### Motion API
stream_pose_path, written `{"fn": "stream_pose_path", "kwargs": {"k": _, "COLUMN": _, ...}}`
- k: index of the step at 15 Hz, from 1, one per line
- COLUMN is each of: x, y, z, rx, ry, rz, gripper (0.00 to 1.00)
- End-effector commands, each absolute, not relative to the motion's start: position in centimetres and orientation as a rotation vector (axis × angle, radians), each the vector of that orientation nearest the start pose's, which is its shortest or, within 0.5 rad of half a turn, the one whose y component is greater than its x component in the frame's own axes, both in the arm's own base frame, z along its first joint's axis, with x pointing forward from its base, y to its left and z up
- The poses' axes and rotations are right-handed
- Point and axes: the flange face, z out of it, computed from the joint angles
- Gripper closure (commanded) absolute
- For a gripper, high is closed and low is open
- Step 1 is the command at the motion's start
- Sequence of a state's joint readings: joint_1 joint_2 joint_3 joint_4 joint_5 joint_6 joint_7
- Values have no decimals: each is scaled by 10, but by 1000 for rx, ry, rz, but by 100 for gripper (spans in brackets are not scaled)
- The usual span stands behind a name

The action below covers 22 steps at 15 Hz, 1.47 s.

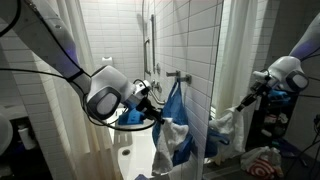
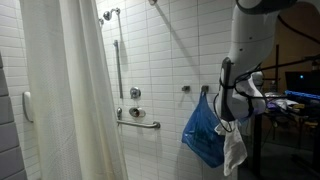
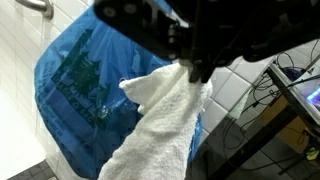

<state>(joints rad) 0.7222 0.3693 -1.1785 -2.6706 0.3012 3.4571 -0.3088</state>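
Note:
My gripper point(image 3: 188, 68) comes in from the top of the wrist view and is shut on a white towel point(image 3: 150, 125), which hangs down from the jaws. Right behind the towel hangs a blue plastic bag point(image 3: 75, 90) against the white tiled wall. In both exterior views the towel point(image 1: 172, 133) point(image 2: 234, 150) dangles beside the blue bag point(image 1: 176, 108) point(image 2: 204, 130), which hangs from a wall hook point(image 2: 205, 89). The gripper point(image 1: 157, 110) sits at the end of the white arm point(image 1: 105, 92), level with the bag.
A white shower curtain point(image 2: 65, 95) hangs on one side. A grab bar point(image 2: 138, 122), a shower rail point(image 2: 117, 50) and a valve point(image 2: 135, 93) are on the tiled wall. A shower tray point(image 1: 128, 155) lies below. A mirror stands beside the bag.

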Motion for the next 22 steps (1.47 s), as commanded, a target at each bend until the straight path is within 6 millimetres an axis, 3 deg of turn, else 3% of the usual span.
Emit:
{"fn": "stream_pose_path", "kwargs": {"k": 1, "x": 392, "y": -242, "z": 277, "rx": 2480, "ry": -404, "rz": 683, "gripper": 99}}
{"fn": "stream_pose_path", "kwargs": {"k": 3, "x": 398, "y": -235, "z": 285, "rx": 2470, "ry": -369, "rz": 701, "gripper": 99}}
{"fn": "stream_pose_path", "kwargs": {"k": 7, "x": 419, "y": -201, "z": 316, "rx": 2429, "ry": -242, "rz": 787, "gripper": 99}}
{"fn": "stream_pose_path", "kwargs": {"k": 10, "x": 439, "y": -163, "z": 346, "rx": 2398, "ry": -113, "rz": 887, "gripper": 99}}
{"fn": "stream_pose_path", "kwargs": {"k": 14, "x": 458, "y": -104, "z": 392, "rx": 2374, "ry": -70, "rz": 1095, "gripper": 99}}
{"fn": "stream_pose_path", "kwargs": {"k": 18, "x": 451, "y": -48, "z": 428, "rx": 2364, "ry": -36, "rz": 1266, "gripper": 99}}
{"fn": "stream_pose_path", "kwargs": {"k": 22, "x": 422, "y": 6, "z": 454, "rx": 2354, "ry": 47, "rz": 1405, "gripper": 99}}
